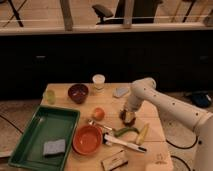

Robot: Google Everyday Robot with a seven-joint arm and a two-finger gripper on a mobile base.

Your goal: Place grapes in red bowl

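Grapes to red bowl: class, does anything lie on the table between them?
Yes. The gripper is down at the grapes, right of the red bowl. A green item and a utensil lie between, low enough to lift over.

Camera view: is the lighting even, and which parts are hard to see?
Camera view: uneven light; the wooden table is lit warmly, while the cabinets behind it stay dark. The whole picture is soft. The end effector sits low over the grapes, which are dim and blurred. The red bowl shows clearly.

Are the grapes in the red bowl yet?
No. The grapes lie on the table right of the red bowl, under the end effector. The bowl looks empty.
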